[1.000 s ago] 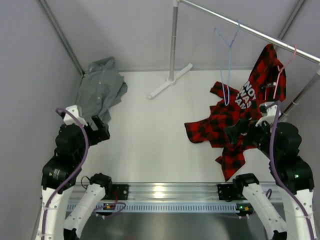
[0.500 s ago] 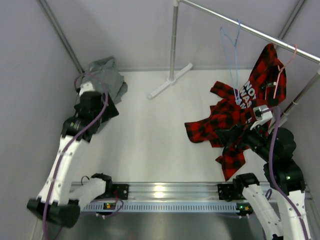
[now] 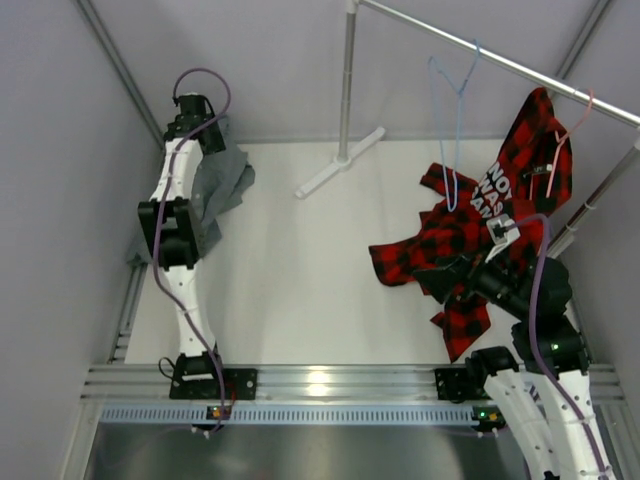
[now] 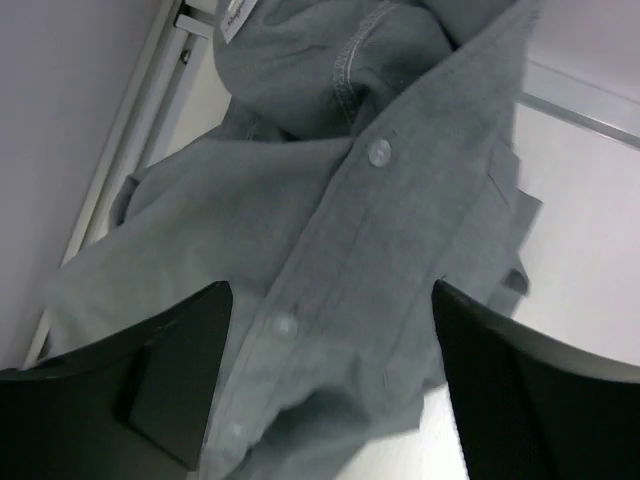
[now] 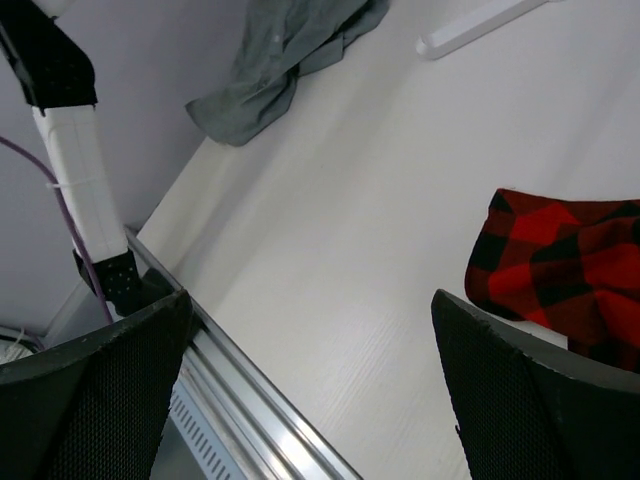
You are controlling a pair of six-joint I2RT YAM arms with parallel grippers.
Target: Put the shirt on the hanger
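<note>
The grey-green shirt [image 3: 218, 178] lies crumpled at the table's far left corner. In the left wrist view it [image 4: 400, 200] fills the frame, button placket showing. My left gripper [image 3: 200, 128] is stretched out to the shirt's far end; its jaws are open just above the cloth [image 4: 330, 380], holding nothing. The light-blue wire hanger [image 3: 455, 110] hangs by its hook from the metal rail at the back right. My right gripper [image 3: 440, 272] is open and empty [image 5: 310, 390] above the plaid shirt. The right wrist view shows the grey shirt [image 5: 290, 50] far off.
A red-and-black plaid shirt [image 3: 470, 240] on a pink hanger [image 3: 570, 125] drapes from the rail [image 3: 520, 70] onto the table's right side, also in the right wrist view [image 5: 570, 260]. The rack's post and white foot [image 3: 338, 162] stand at the back centre. A side wall runs close on the left.
My left arm has swung from near its base out to the far left corner, over the grey shirt. My right gripper has shifted slightly left and down over the plaid shirt. The blue hanger swayed.
</note>
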